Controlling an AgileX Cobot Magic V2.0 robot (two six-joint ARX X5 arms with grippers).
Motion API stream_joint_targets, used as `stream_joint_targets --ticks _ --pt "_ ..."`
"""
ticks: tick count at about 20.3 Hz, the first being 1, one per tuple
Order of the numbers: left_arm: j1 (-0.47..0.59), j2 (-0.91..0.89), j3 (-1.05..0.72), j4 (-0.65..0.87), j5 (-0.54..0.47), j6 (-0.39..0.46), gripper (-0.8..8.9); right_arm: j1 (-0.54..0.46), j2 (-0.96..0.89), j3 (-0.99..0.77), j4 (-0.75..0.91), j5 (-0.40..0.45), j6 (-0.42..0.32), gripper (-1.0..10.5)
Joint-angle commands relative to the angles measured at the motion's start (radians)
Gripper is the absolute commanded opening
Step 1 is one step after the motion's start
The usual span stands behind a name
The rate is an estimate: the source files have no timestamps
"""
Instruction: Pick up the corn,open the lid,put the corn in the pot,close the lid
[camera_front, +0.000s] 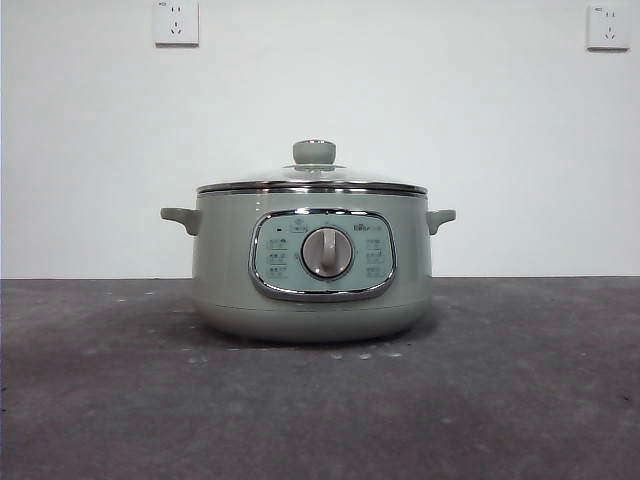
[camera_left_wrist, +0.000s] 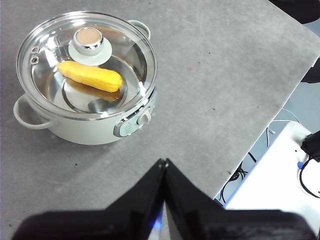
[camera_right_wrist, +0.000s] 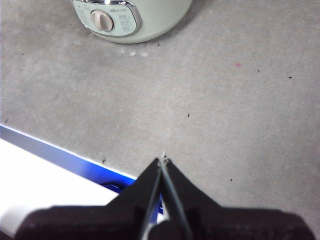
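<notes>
The sage-green pot (camera_front: 312, 270) stands in the middle of the grey table with its dial facing the front camera. The clear glass lid (camera_front: 312, 180) sits flat on its rim, green knob on top. From the left wrist view the yellow corn (camera_left_wrist: 90, 76) lies inside the pot (camera_left_wrist: 75, 125) under the lid (camera_left_wrist: 87, 45). My left gripper (camera_left_wrist: 163, 162) hangs shut above the table, well clear of the pot and holding nothing. My right gripper (camera_right_wrist: 163, 161) is shut and empty near the table's edge, with the pot (camera_right_wrist: 135, 20) some way ahead of it.
The grey table (camera_front: 500, 380) has bare surface all around the pot. A table edge (camera_left_wrist: 260, 135) with cables and a white unit (camera_left_wrist: 280, 185) beyond shows in the left wrist view. A blue-edged white strip (camera_right_wrist: 50, 165) borders the table in the right wrist view.
</notes>
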Motion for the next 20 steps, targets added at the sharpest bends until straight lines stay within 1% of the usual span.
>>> stream_joint_targets --ticks 1,4,6,8,10,12,13,15,16,18,20 --pt "-0.004 0.000 0.002 0.002 0.006 0.001 -0.03 0.002 -0.003 -0.008 -0.025 0.011 0.010 0.0" --pt "-0.004 0.000 0.002 0.004 0.005 0.001 -0.03 0.002 -0.003 -0.008 -0.025 0.016 0.010 0.0" --pt "-0.004 0.002 0.002 0.005 0.004 -0.015 -0.03 0.002 -0.003 -0.008 -0.025 0.016 0.010 0.0" --pt "-0.004 0.002 0.002 0.006 0.003 0.021 -0.03 0.002 -0.003 -0.008 -0.025 0.016 0.010 0.0" --pt "-0.004 0.002 0.002 0.011 0.002 0.028 -0.03 0.002 -0.003 -0.008 -0.025 0.016 0.010 0.0" --pt "0.002 0.002 0.002 0.058 -0.041 0.032 -0.03 0.002 -0.003 -0.008 -0.025 0.016 0.010 0.0" --pt "0.013 0.000 0.002 0.098 -0.089 0.034 -0.03 0.002 -0.003 -0.008 -0.025 0.016 0.010 0.0" --pt "0.083 -0.028 0.001 0.191 -0.197 0.072 -0.03 0.002 -0.003 -0.008 -0.025 0.015 0.010 0.0" --pt "0.131 -0.051 -0.001 0.232 -0.201 0.113 -0.03 0.002 -0.003 -0.008 -0.025 0.016 0.010 0.0" --pt "0.230 -0.122 -0.033 0.325 -0.132 0.159 -0.03 0.002 -0.003 -0.008 -0.025 0.016 0.010 0.0" --pt "0.334 -0.217 -0.119 0.438 -0.057 0.172 -0.03 0.002 -0.003 -0.008 -0.025 0.016 0.010 0.0"
